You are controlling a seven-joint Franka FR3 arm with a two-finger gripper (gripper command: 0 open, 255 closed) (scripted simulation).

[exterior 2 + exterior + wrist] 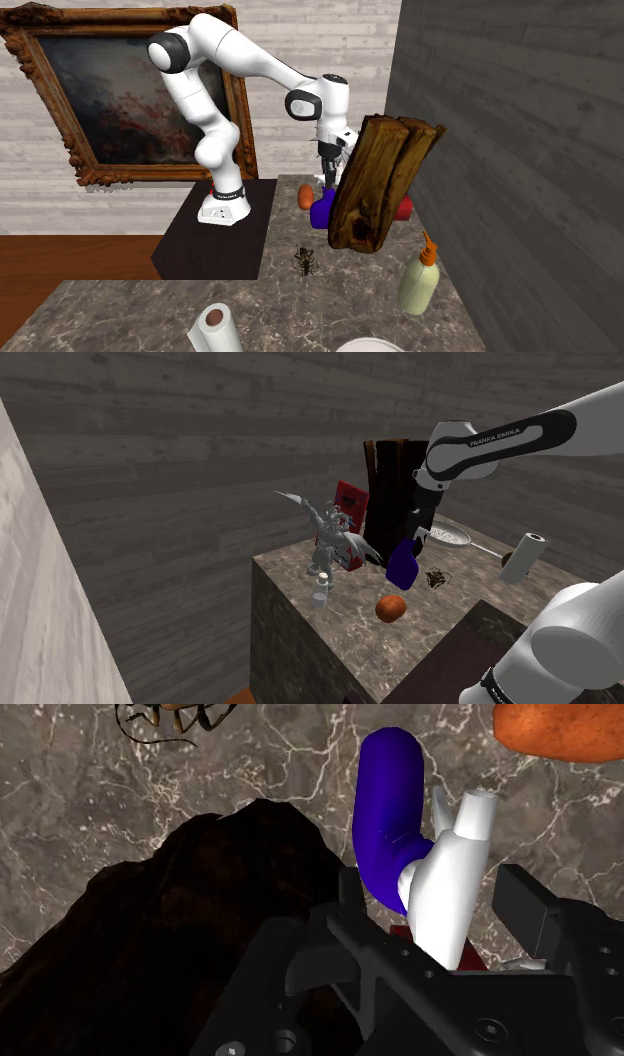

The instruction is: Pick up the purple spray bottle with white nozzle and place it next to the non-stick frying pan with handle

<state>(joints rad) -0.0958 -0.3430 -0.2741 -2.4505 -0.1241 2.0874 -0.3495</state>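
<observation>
Wrist view has the gripper (435, 896) above the marble counter (250, 764), its fingers (527, 909) wide apart on either side of the white nozzle of the purple spray bottle (385, 814), and no firm clasp on it shows. Shoulder view puts the spray bottle (402, 564) tilted right under the gripper, just in front of the tall dark wooden block (390, 477). The grey frying pan (447, 536) lies near it toward that view's right, and an orange lump (391, 608) lies in front of it.
</observation>
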